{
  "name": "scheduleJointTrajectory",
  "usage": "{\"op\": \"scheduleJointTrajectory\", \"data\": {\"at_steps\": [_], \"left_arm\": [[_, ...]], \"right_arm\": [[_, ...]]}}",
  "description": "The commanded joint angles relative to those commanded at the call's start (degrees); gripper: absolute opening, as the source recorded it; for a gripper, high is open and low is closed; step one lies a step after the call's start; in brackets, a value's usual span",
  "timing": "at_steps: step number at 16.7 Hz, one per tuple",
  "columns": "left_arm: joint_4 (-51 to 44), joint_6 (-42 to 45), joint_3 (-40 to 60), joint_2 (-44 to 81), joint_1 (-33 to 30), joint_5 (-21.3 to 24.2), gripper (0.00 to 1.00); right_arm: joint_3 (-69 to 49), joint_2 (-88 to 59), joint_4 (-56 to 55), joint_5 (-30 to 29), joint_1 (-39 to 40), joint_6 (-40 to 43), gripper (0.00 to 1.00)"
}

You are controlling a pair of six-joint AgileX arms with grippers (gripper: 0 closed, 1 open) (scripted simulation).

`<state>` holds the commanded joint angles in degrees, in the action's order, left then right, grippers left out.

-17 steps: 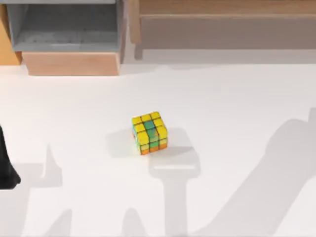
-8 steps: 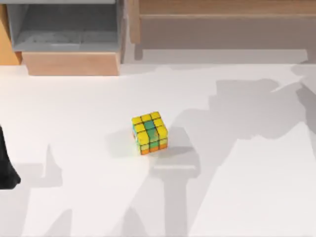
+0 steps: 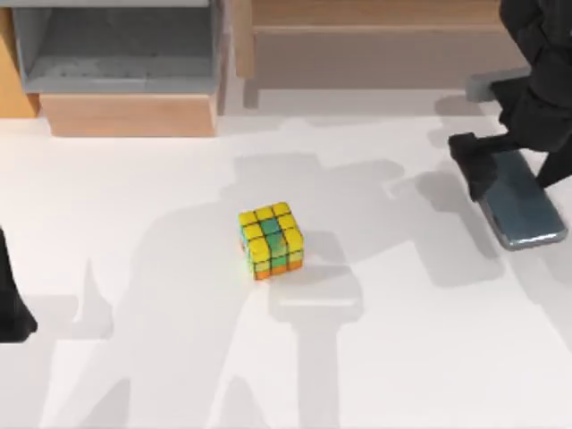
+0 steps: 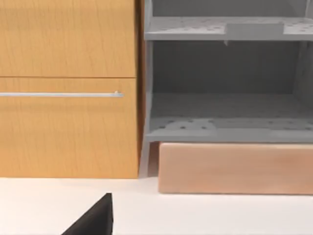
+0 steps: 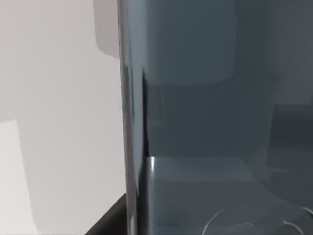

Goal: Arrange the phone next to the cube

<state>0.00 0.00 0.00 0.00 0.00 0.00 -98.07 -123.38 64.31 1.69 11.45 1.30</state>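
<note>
The cube [image 3: 270,239], mostly yellow with green and orange squares, rests near the middle of the white table [image 3: 161,197]. At the right side my right gripper [image 3: 514,170] is shut on the phone [image 3: 527,214], a dark glossy slab with a silvery edge. One dark finger [image 3: 468,168] presses its left long side. The phone hangs above the table and casts a shadow to its left, well right of the cube. In the right wrist view the phone's screen [image 5: 195,122] is very close. My left arm [image 3: 11,304] stays parked at the table's left edge.
A grey open shelf unit [image 3: 116,54] with a wooden base stands at the back left, beside a wooden cabinet [image 4: 68,88] with a metal handle. A long wooden bench-like piece [image 3: 375,36] runs along the back right.
The right arm has come into view from the upper right, carrying the phone, and its shadow has swept left across the table. Neither the cube nor the left arm has moved.
</note>
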Motion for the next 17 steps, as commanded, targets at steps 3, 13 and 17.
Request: {"op": "scheduleJointTrajectory", "data": {"at_steps": [3,13,17], "left_arm": [[0.0,0.0,0.0,0.0,0.0,0.0,1.00],[0.0,0.0,0.0,0.0,0.0,0.0,1.00],[0.0,0.0,0.0,0.0,0.0,0.0,1.00]], "right_arm": [[-0.3,-0.7,1.6,-0.1,6.3,-11.3,0.00],[-3.4,-1.1,2.3,-2.0,17.2,-31.1,0.00],[-3.4,-1.1,2.3,-2.0,17.2,-31.1,0.00]]}}
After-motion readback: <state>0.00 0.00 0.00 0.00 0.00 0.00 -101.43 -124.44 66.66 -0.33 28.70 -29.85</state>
